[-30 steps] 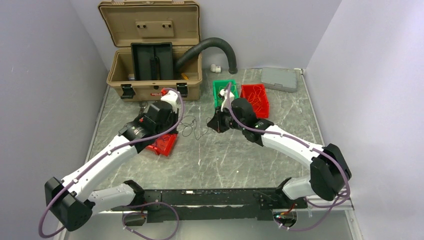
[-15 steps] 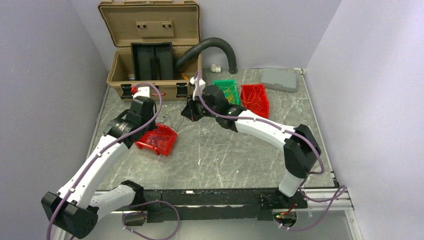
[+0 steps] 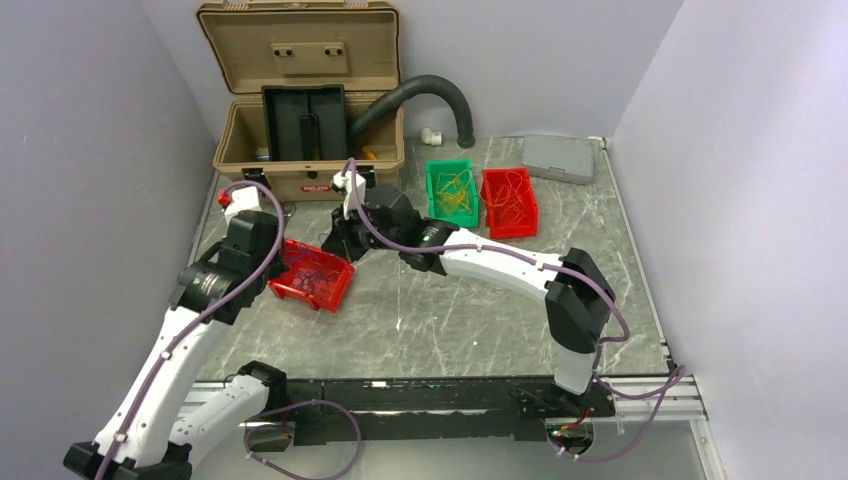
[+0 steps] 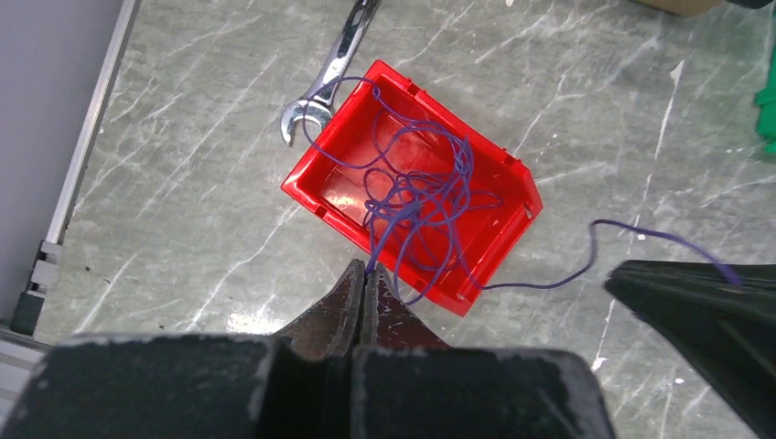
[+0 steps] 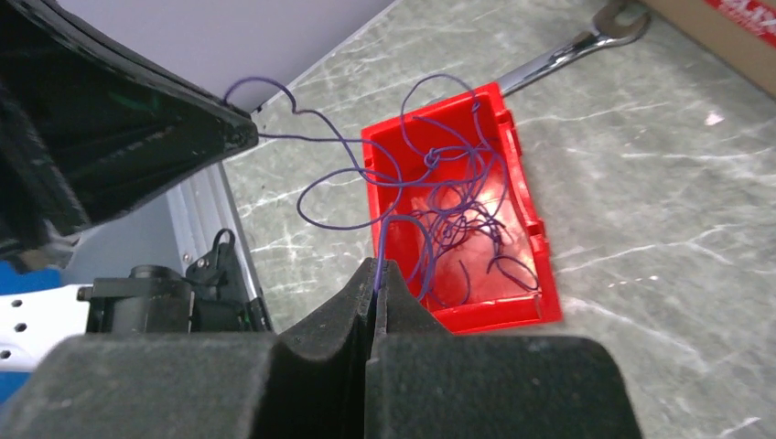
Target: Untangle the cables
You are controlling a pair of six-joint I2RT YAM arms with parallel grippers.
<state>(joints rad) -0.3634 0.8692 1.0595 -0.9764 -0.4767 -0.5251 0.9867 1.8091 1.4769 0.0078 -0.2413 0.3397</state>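
Note:
A tangle of thin purple cables [image 4: 423, 194] lies in a small red bin [image 4: 311, 196] on the marble table; it shows in the right wrist view [image 5: 458, 206] and as a dark bundle in the top view [image 3: 315, 276]. My left gripper [image 4: 366, 271] is shut on one purple strand just above the bin's near edge. My right gripper [image 5: 377, 265] is shut on another strand of the same tangle. In the top view the left gripper [image 3: 282, 258] and right gripper [image 3: 337, 243] flank the bin. A strand runs from the bin to the right gripper's black fingers [image 4: 695, 291].
A silver wrench [image 4: 322, 84] lies beside the bin. A green bin [image 3: 452, 190] of yellow wires and a second red bin [image 3: 508, 200] of orange wires stand at the back. An open tan toolbox [image 3: 310, 120], black hose [image 3: 430, 88] and grey box [image 3: 558, 157] line the rear.
Both grippers have moved left. The right gripper went from the table's middle to the left red bin, and the thin cables that lay loose there are gone from the table.

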